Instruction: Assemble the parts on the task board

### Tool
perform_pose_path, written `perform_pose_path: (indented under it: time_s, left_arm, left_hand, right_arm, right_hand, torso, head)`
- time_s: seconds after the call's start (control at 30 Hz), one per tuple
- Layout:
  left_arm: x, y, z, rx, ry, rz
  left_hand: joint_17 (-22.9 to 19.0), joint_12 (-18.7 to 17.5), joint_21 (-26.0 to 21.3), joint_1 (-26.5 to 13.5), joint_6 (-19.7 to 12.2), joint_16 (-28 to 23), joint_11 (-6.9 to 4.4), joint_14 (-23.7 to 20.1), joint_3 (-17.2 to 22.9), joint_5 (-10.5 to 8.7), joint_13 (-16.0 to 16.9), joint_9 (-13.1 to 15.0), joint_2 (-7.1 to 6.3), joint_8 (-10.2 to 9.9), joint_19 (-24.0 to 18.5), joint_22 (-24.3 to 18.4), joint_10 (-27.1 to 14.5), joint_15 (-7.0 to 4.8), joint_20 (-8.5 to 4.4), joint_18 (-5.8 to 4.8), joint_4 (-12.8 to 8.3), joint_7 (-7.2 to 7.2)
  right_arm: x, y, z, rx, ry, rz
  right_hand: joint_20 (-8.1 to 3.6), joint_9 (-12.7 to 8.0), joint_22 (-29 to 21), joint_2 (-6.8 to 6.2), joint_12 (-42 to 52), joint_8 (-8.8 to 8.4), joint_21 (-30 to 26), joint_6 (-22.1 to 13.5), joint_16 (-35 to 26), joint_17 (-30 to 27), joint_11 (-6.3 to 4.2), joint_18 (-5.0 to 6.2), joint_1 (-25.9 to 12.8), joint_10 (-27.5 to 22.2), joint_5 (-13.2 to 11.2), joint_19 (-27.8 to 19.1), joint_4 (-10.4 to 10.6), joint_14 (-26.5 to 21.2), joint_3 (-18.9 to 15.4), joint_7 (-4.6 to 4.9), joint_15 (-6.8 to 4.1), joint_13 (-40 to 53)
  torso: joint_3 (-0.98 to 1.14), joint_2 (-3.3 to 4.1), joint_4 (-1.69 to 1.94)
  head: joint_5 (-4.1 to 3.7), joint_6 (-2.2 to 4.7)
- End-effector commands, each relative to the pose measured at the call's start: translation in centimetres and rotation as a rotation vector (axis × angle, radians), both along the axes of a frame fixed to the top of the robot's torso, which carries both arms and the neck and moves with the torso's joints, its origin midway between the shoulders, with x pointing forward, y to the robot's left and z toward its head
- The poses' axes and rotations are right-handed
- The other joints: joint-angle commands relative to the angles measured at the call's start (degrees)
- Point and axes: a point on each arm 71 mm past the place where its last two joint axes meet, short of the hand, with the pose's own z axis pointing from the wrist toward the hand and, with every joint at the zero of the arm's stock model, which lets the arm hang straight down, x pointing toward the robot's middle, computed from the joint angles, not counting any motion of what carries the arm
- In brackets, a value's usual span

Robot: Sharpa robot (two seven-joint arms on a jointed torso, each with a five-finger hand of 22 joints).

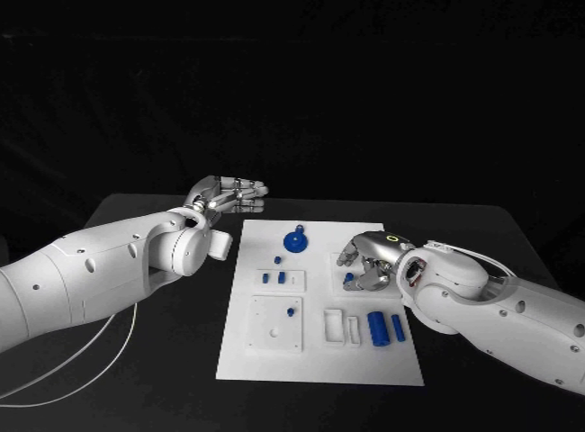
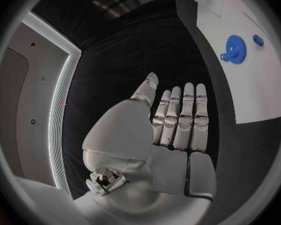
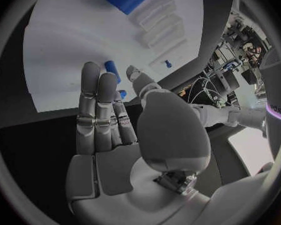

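**Hands at the board**

Left hand hovers off the white board's far left corner, empty, fingers straight and together. Blue gear lies on the board. Right hand reaches over the board's right side, fingers around a small blue part; a firm grip cannot be told. The writing "harpa" is legible at the right wrist view's right edge.

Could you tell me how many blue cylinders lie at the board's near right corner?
2: a thick blue cylinder beside the white holders, and a thinner blue cylinder to its right, nearer the task board edge. The right hand may hide other parts.

Black table; white cable lying across its near left part.
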Motion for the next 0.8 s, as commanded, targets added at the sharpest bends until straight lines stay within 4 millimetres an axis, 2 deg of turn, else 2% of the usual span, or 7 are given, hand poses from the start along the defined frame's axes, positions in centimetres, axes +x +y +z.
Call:
perform_pose_path:
  time_s: [0.03,0.07,0.13,0.2,0.4,0.53,0.8]
  left_arm:
    - [0.0,-0.2,0.1,-0.01,-0.006,-0.013]
    - [0.0,-0.2,0.1,-0.01,-0.006,-0.013]
    - [0.0,-0.2,0.1,-0.01,-0.006,-0.013]
    - [0.0,-0.2,0.1,-0.01,-0.005,-0.013]
    - [0.0,-0.2,0.1,-0.01,-0.003,-0.014]
    - [0.0,-0.2,0.1,-0.01,-0.003,-0.015]
    - [0.0,-0.2,0.1,-0.009,0.0,-0.017]
  left_hand:
    - [0.02,0.21,0.17,-0.15,-0.32,0.05,-0.03,0.11,0.18,-0.1,0.08,0.04,-0.27,-0.04,0.26,-0.02,-0.3,0.16,0.23,0.29,-0.1,-0.02]
    - [0.02,0.21,0.17,-0.15,-0.32,0.05,-0.03,0.11,0.18,-0.1,0.08,0.04,-0.27,-0.04,0.26,-0.02,-0.3,0.16,0.23,0.29,-0.1,-0.02]
    - [0.02,0.21,0.17,-0.15,-0.32,0.05,-0.03,0.11,0.18,-0.1,0.08,0.04,-0.27,-0.04,0.26,-0.02,-0.3,0.16,0.23,0.29,-0.1,-0.02]
    - [0.02,0.21,0.17,-0.15,-0.32,0.05,-0.03,0.11,0.18,-0.1,0.08,0.04,-0.27,-0.04,0.26,-0.02,-0.3,0.16,0.23,0.29,-0.1,-0.02]
    - [0.03,0.22,0.22,-0.19,-0.21,0.05,0.0,-0.01,0.18,-0.07,0.08,0.04,-0.22,-0.03,0.22,-0.02,-0.41,0.2,0.29,0.37,-0.07,-0.06]
    - [0.03,0.22,0.22,-0.19,-0.21,0.05,0.0,-0.01,0.18,-0.07,0.08,0.04,-0.22,-0.03,0.22,-0.02,-0.41,0.2,0.29,0.37,-0.07,-0.06]
    - [0.03,0.22,0.24,-0.15,-0.2,0.04,0.02,-0.12,0.21,-0.04,0.08,0.04,-0.2,-0.04,0.2,-0.02,-0.49,0.23,0.31,0.4,-0.1,-0.05]
  right_arm:
    - [0.0,0.0,-0.3,-0.027,0.009,0.0]
    - [0.0,0.0,-0.3,-0.026,0.009,-0.002]
    - [0.0,0.0,-0.4,-0.026,0.009,-0.006]
    - [0.0,0.0,-0.5,-0.027,0.011,-0.007]
    - [0.0,-0.1,-0.9,-0.046,0.022,-0.009]
    - [-0.1,0.0,-1.1,-0.054,0.028,-0.008]
    - [-0.1,0.2,-1.4,-0.061,0.039,-0.002]
  right_hand:
    - [-0.45,-0.01,-0.04,0.66,0.21,-0.12,0.29,0.68,-0.06,0.0,-0.33,-0.42,-0.68,1.7,-1.21,2.1,-0.99,0.3,2.33,0.09,-0.39,-0.01]
    - [-0.56,-0.01,-0.07,0.43,0.21,-0.12,0.48,0.55,-0.05,0.05,-0.38,-0.5,-1.59,2.09,-2.14,2.06,-1.91,0.32,4.62,0.22,-0.45,0.04]
    - [-0.68,0.04,0.0,0.31,0.23,-0.02,0.75,0.93,-0.08,0.11,-0.4,-0.55,-2.59,3.15,-2.48,2.01,-2.86,0.29,7.61,0.26,-0.75,0.0]
    - [-0.81,-0.02,0.13,0.24,0.11,-0.13,1.04,1.53,0.05,0.26,-0.76,-0.65,-3.73,4.55,-2.72,2.02,-3.37,0.41,10.62,0.57,-0.74,-0.06]
    - [-1.05,0.02,0.7,0.05,0.15,-0.09,1.61,3.7,0.28,0.59,-1.23,-0.83,-5.13,6.82,-3.82,1.86,-3.89,0.37,17.33,0.52,-0.97,-0.03]
    - [-1.22,0.03,1.12,0.02,0.15,-0.08,1.84,4.7,0.36,0.77,-1.44,-0.94,-5.45,7.72,-4.39,1.76,-4.0,0.32,19.3,0.44,-1.12,-0.02]
    - [-1.28,0.05,1.52,0.29,0.15,-0.06,1.95,5.75,0.4,0.92,-1.57,-1.02,-5.6,8.13,-4.82,1.69,-4.07,0.33,20.02,0.26,-1.16,-0.01]
  torso:
    - [0.0,-0.04,0.0]
    - [0.0,-0.04,0.0]
    - [0.02,-0.04,0.01]
    - [0.01,-0.02,0.01]
    - [0.0,-0.04,-0.02]
    - [0.02,-0.03,-0.03]
    - [0.0,-0.02,0.01]
  head:
    - [-0.1,-0.01]
    - [-0.1,-0.01]
    - [-0.11,-0.1]
    - [-0.07,-0.14]
    - [-0.09,-0.22]
    - [-0.06,-0.18]
    - [-0.11,-0.32]
